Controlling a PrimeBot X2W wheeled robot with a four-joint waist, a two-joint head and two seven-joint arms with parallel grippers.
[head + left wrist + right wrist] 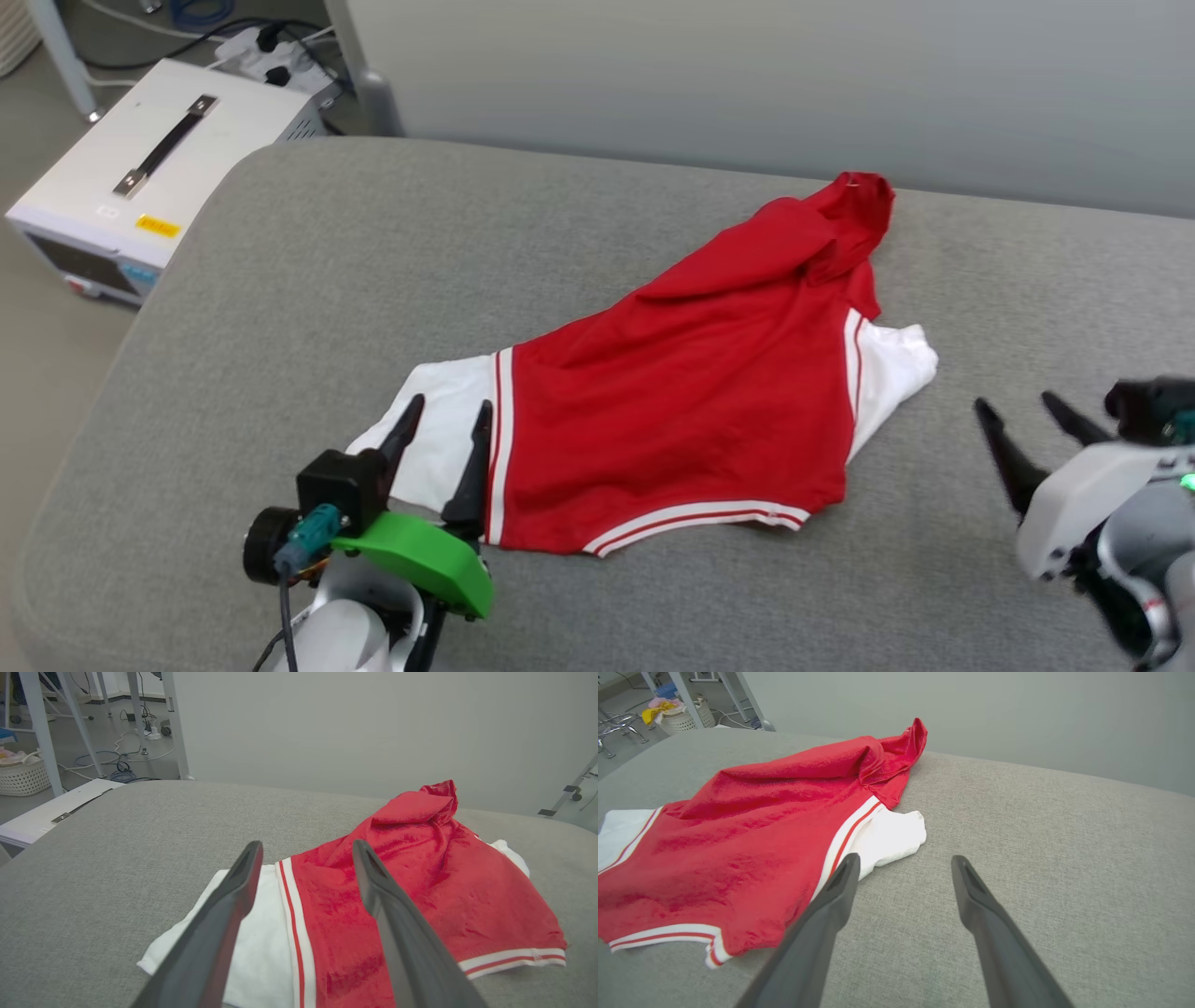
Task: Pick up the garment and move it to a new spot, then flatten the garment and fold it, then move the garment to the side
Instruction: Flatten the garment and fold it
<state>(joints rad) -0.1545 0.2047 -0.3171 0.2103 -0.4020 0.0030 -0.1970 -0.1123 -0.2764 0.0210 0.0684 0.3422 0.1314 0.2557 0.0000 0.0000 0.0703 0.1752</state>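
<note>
My left hand [450, 403] and right hand [1014, 399] are both spread, empty. The red jersey T-shirt [681, 401] is bunched at upper right; folding now could trap that lump.

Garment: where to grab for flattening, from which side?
Likely the bunched far end of the garment: it stands up in a fold, giving the fingers a raised edge to pinch. Come from the right with the open right gripper, which is nearer it.

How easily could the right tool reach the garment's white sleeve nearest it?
Likely yes: the right tool, open, sits beside that sleeve of the garment, apart from it, with bare grey cushion between.
</note>
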